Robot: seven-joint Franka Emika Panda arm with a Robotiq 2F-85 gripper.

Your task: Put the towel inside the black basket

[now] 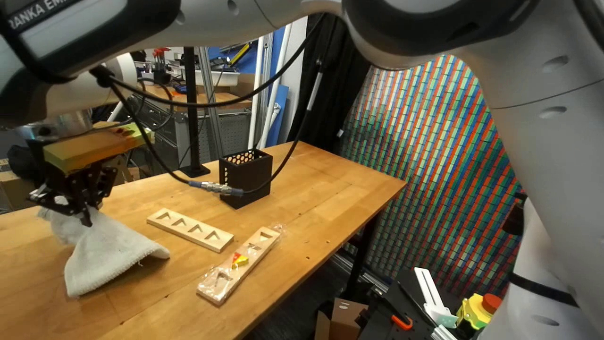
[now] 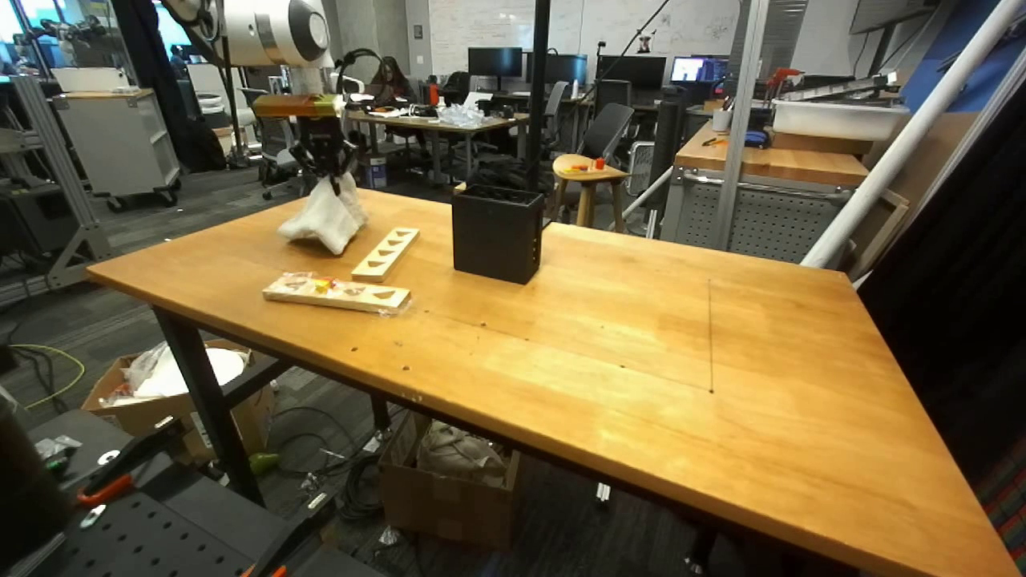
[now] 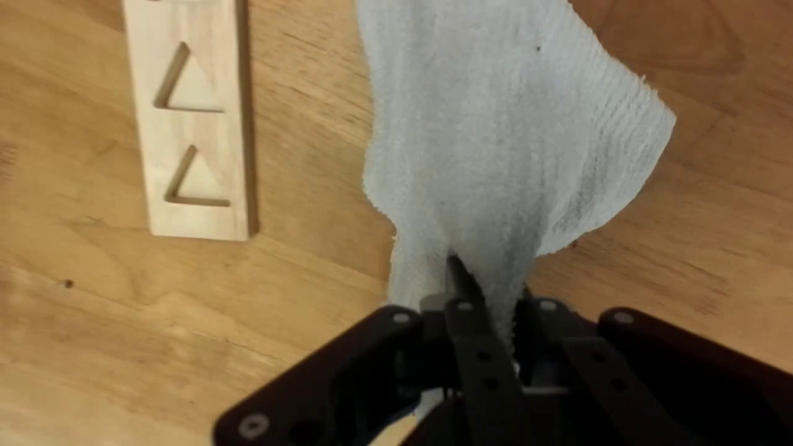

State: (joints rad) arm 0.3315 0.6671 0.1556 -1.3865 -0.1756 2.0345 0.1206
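Note:
The white towel (image 1: 111,252) hangs bunched from my gripper (image 1: 87,215), its lower folds spreading out at the table; whether they touch the wood I cannot tell. In the wrist view the towel (image 3: 477,124) runs up between the dark fingers of the gripper (image 3: 489,275), which is shut on it. Both also show in an exterior view, towel (image 2: 325,216) under gripper (image 2: 335,178). The black basket (image 1: 247,174) stands upright on the table, apart from the towel, with its top facing up. An exterior view shows the basket's plain side (image 2: 497,236); the wrist view does not include it.
A slotted wooden board (image 1: 191,230) lies between towel and basket. Nearer the table's edge is a plastic-wrapped board (image 1: 255,245) with a red and yellow piece. A black post (image 2: 539,96) rises behind the basket. The arm's cable (image 1: 165,163) loops across in front of the basket.

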